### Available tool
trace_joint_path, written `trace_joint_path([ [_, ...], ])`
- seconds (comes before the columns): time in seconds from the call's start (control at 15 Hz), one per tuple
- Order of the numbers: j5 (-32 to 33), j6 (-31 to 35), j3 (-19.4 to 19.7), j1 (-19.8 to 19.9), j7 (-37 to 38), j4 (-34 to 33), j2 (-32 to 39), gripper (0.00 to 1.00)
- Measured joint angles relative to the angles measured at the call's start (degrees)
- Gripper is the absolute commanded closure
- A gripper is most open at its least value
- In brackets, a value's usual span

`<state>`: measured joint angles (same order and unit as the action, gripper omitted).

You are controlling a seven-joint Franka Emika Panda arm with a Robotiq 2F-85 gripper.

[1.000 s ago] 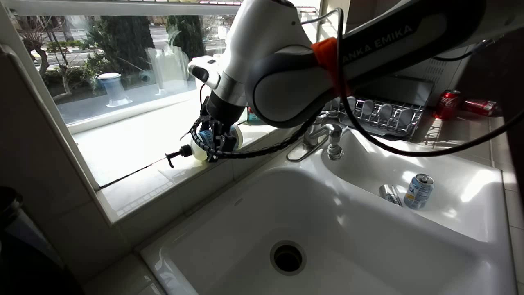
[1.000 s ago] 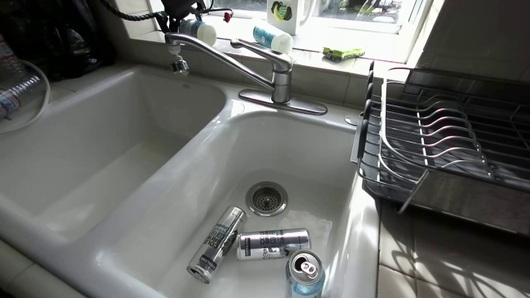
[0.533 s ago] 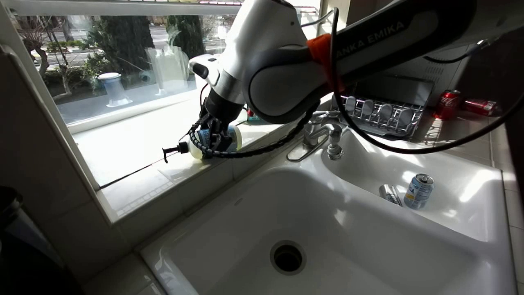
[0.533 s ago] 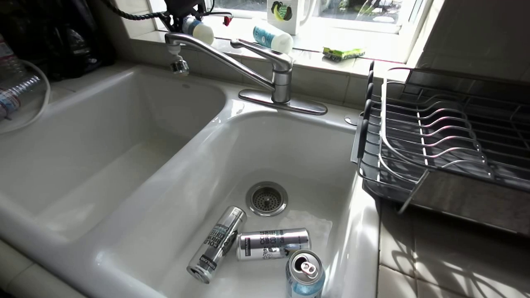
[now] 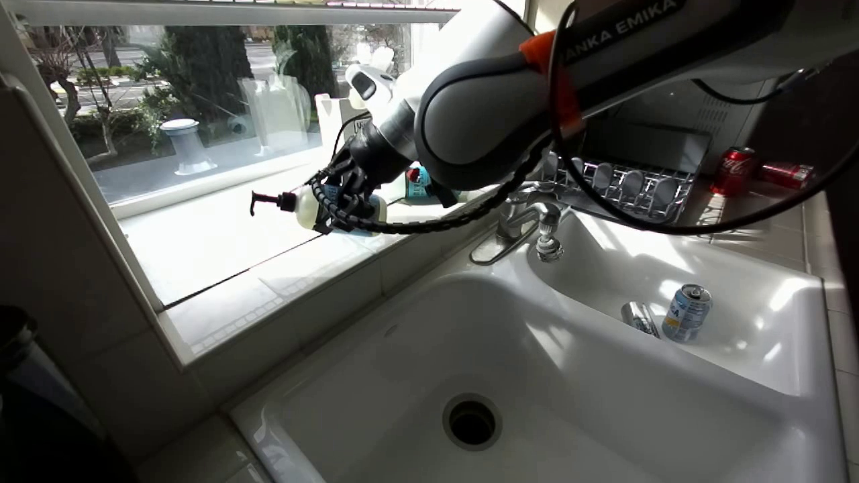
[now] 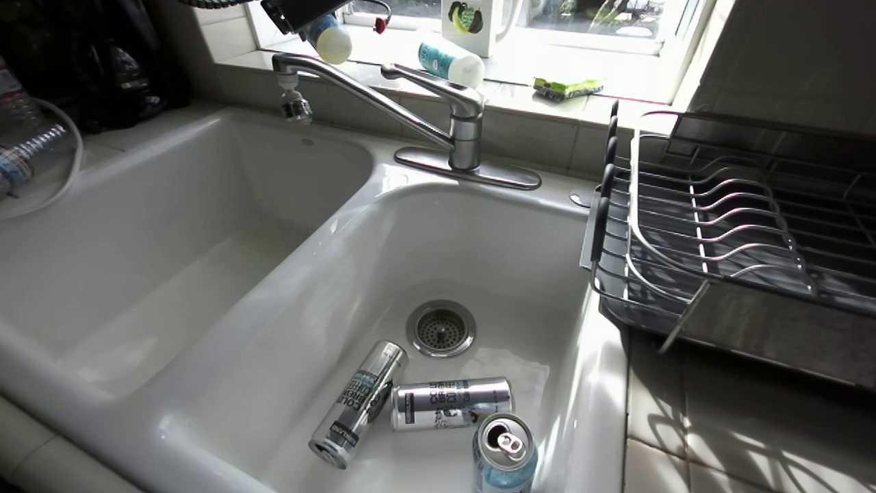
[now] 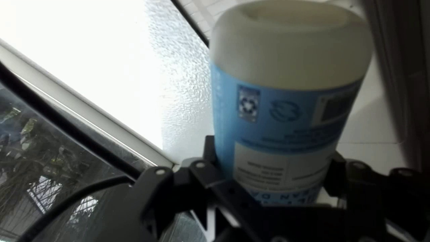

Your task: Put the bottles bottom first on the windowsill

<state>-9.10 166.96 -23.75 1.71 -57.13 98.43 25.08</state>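
- The pump bottle (image 7: 285,107) is above the windowsill (image 5: 208,245), toward its end at the side wall (image 5: 54,235). It seems to be lifted and not resting, but how much gap there is I cannot tell.
- It lies directly between the jaws, which clasp its body around the middle from two sides.
- Its long axis is almost level. The black pump head (image 5: 287,201) points to the side wall, and the pale base (image 6: 334,45) looks the opposite way, to the side of the tap (image 6: 465,140), perhaps dipping a little.
- On this the coming move depends, in my judgement: the base must swing down until the axis is upright, so that it meets the windowsill first.
- The only arm (image 5: 483,127) enters high from the upper right in an exterior view; it bends near the wrist, and its end slants down and to the left.
- If the jaws let go with the bottle so level, it can probably roll, maybe into the sink (image 5: 564,329).
- Farther along the windowsill the other bottle (image 6: 438,60) lies on its side, just beside a white jug (image 6: 467,27); I suppose it must be stood up also.
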Motion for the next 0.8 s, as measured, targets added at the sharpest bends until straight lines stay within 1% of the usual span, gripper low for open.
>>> trace_joint_path([
  [0.13,-6.4,7.1,-7.0,5.0,-5.2,3.9,-0.1,0.55],
  [0.27,-11.2,13.2,-14.9,10.7,-9.2,7.3,0.2,0.55],
  [0.4,-13.6,19.6,-22.8,16.4,-10.8,10.0,1.0,0.55],
  [0.53,-13.7,25.3,-29.8,21.5,-11.0,12.1,2.5,0.55],
  [0.67,-13.6,29.9,-34.8,25.4,-10.7,13.7,4.2,0.55],
  [0.8,-13.5,32.7,-38.0,28.3,-9.8,14.7,6.6,0.55],
])
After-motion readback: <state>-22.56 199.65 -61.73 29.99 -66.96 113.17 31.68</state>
